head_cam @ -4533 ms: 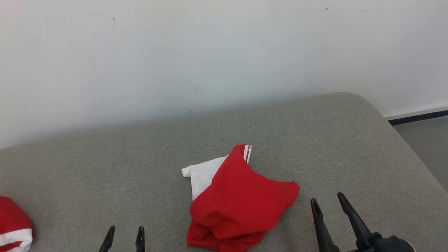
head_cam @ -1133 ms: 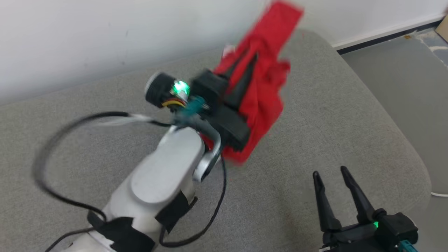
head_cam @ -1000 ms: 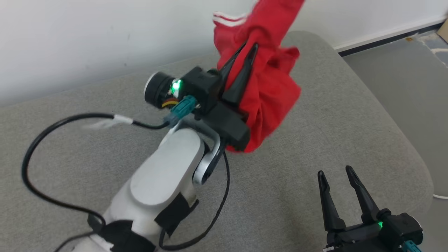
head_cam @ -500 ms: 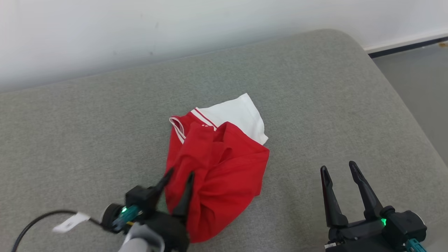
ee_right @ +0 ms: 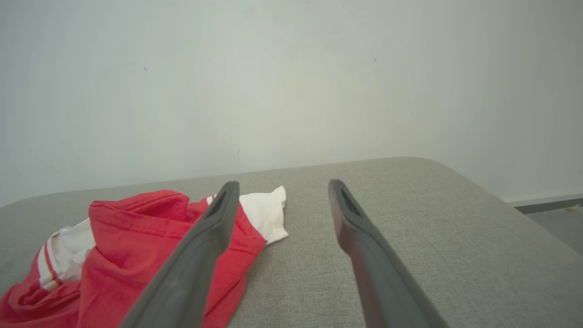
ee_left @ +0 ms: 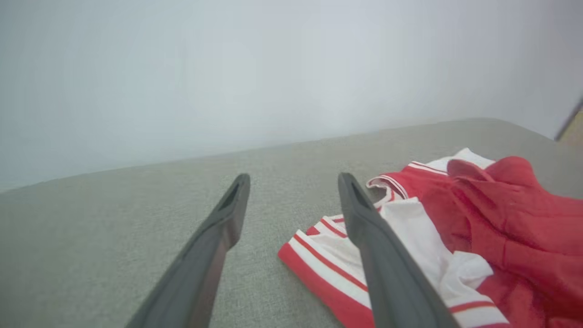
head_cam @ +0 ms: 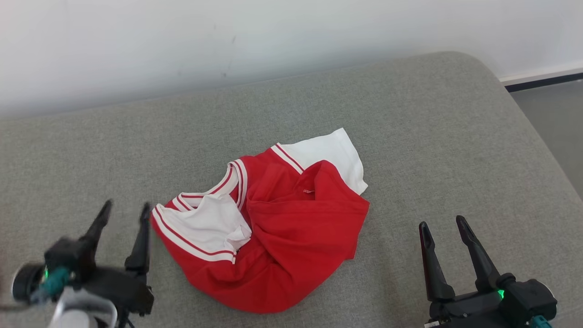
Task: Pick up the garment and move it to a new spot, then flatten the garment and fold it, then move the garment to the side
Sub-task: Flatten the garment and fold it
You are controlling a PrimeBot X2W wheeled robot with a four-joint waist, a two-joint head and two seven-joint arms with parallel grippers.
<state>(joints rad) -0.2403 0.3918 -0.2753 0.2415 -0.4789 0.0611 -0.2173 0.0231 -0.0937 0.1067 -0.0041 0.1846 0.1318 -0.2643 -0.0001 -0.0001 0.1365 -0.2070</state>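
Left fingers spread, empty | right fingers spread, empty | garment crumpled on cushion

Left gripper: lower left of the head view; two long black fingers tapering to points, rising from a blocky black base.
Left wrist fittings: blurred; a left green light, a left teal plug, a round black-and-silver cap at the frame's left edge, a pale silver bracket at the bottom edge.
Right gripper: lower right; the same pair of pointed black fingers on a black block.
Right wrist fittings: a right green light, a rounded black housing, a right teal plug in the bottom right corner.
Finger surface: matte dark grey in both wrist views, with a narrow slot sunk near each tip.
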